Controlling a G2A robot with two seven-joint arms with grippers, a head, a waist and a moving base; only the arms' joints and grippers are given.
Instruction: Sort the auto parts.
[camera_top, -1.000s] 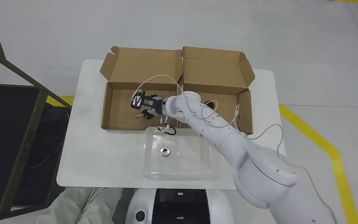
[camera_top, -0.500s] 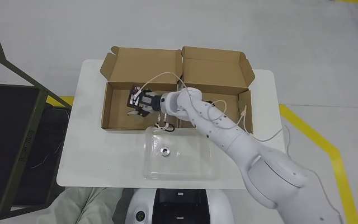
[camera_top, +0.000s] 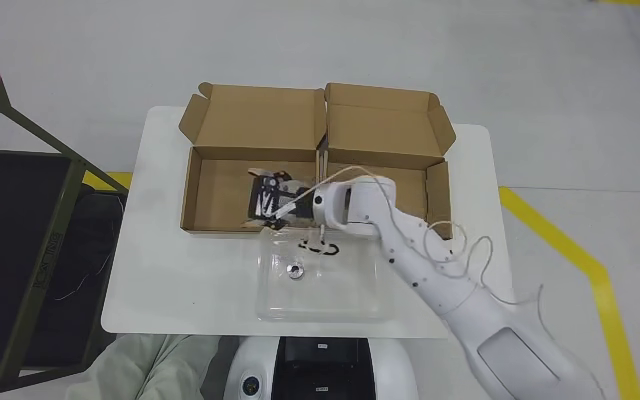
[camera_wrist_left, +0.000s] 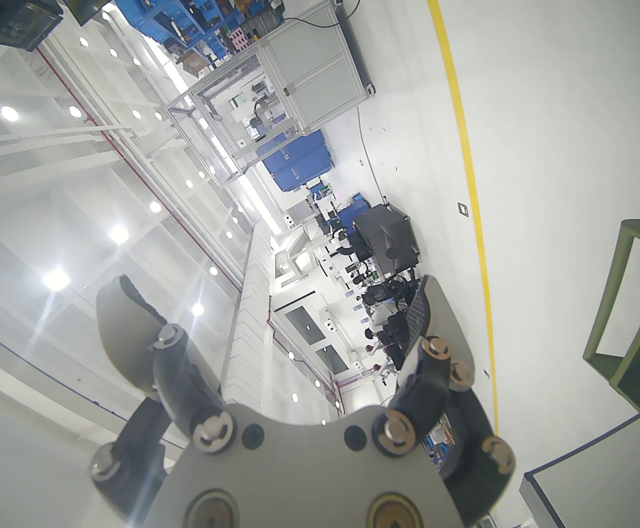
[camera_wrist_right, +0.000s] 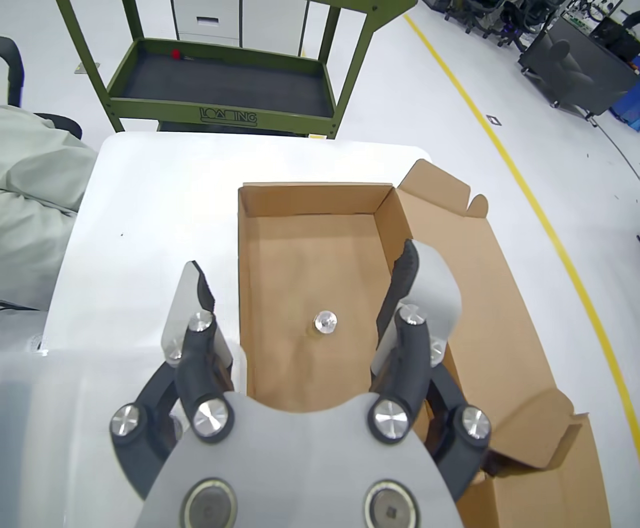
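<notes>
Your right gripper (camera_wrist_right: 305, 270) hangs spread and empty over the cardboard box (camera_wrist_right: 310, 200) at 11 o'clock from the clear tray (camera_top: 340, 292). A small metal part (camera_wrist_right: 325, 321) lies on the box floor beneath. The fingers are well above the box wall, so a pull-back at this height can clear the box.

The right gripper (camera_wrist_right: 303, 264) has drawn back, apparently leaving a bolt (camera_wrist_right: 325, 322) in the cardboard box (camera_wrist_right: 310, 201).

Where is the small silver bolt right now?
In the right wrist view, the silver bolt lies on the floor of the cardboard box, below the open right gripper.
</notes>
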